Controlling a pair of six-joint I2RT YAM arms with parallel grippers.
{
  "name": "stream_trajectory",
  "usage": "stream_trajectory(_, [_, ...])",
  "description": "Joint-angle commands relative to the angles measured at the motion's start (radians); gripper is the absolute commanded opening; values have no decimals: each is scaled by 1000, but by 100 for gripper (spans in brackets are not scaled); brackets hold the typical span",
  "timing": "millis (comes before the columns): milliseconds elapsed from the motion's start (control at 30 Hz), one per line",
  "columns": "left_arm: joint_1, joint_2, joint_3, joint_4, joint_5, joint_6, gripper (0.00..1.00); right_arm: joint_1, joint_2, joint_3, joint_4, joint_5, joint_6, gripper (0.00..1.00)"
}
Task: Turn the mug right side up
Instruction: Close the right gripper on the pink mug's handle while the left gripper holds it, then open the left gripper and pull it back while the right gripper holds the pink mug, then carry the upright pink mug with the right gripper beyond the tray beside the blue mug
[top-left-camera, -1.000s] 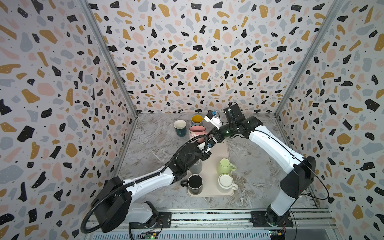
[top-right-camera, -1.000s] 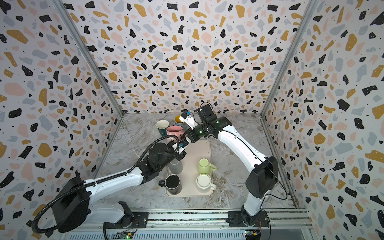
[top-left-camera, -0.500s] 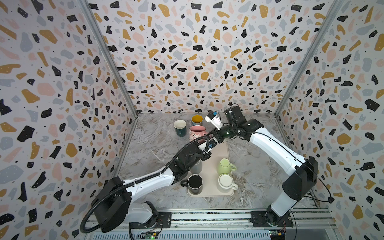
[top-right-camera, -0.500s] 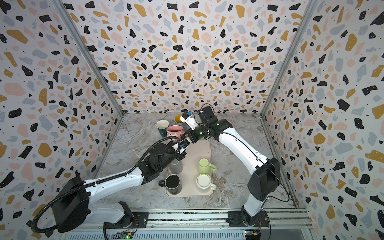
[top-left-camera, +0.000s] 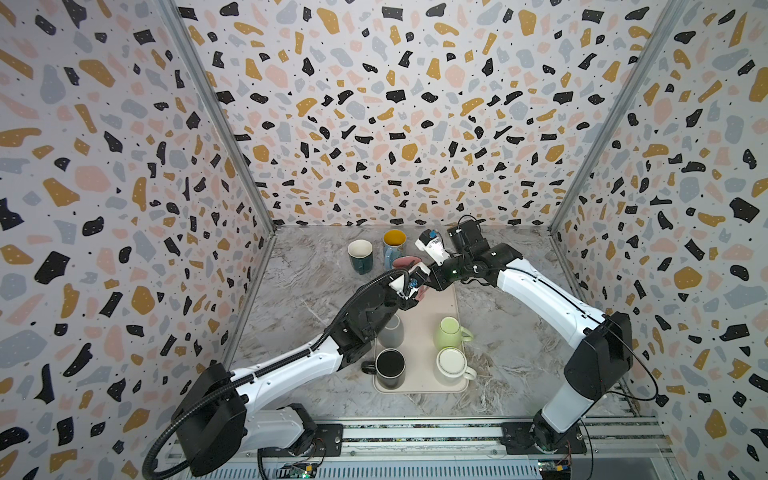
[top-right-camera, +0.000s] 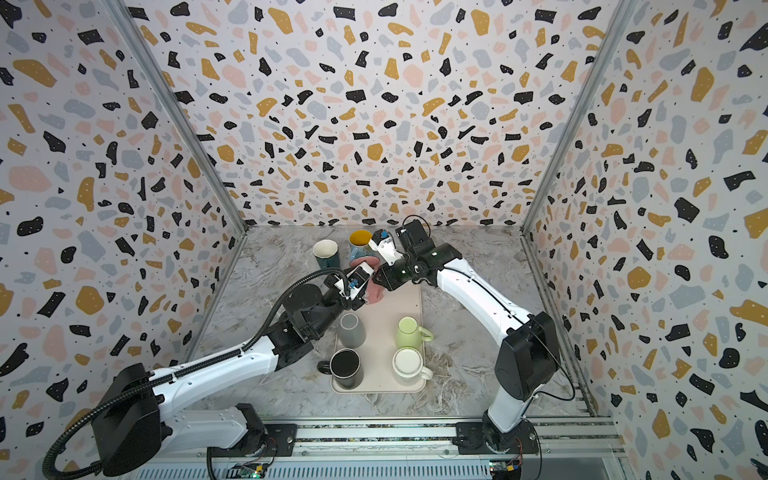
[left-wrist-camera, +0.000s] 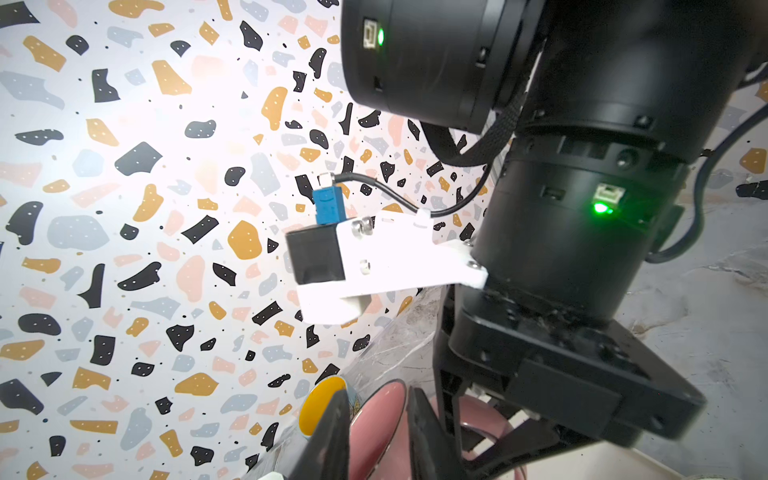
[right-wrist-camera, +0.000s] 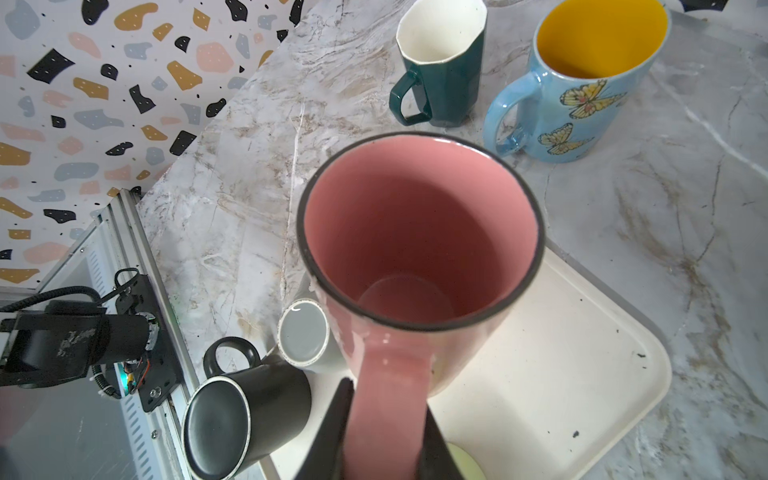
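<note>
The pink mug is mouth up in the air over the far left corner of the cream tray on the tabletop. The right claw is clamped on its handle. The left claw is slightly parted, its fingers clear of the mug's rim.

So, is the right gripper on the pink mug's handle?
Yes, the right gripper clamps the handle of the pink mug.

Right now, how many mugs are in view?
7. On the tray: grey mug, green mug, black mug, cream mug. Behind it: teal mug, blue mug. The right claw holds the pink mug. None seems hidden.
</note>
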Motion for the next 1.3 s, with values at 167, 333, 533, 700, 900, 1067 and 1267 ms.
stream_trajectory(167, [2,-17,84,-56,-105,-71,26,-16,-85,-46,213,80,21,0])
stream_trajectory(333, [28,1,169,-204,-102,-173,21,-32,-119,-150,357,126,29,0])
stream_trajectory(533, [123,20,257,-336,46,-319,21,-43,-141,-258,547,177,6,0])
stream_trajectory(700, [171,24,274,-346,117,-386,23,-55,-149,-324,701,220,-13,0])
stream_trajectory(900, [251,52,293,-378,294,-498,24,-71,-131,-399,866,278,-27,0])
stream_trajectory(1067, [313,89,307,-366,440,-603,24,-79,-108,-453,1003,307,-45,0])
stream_trajectory(1267, [374,114,306,-304,589,-715,26,-86,-62,-494,1160,318,-62,0])
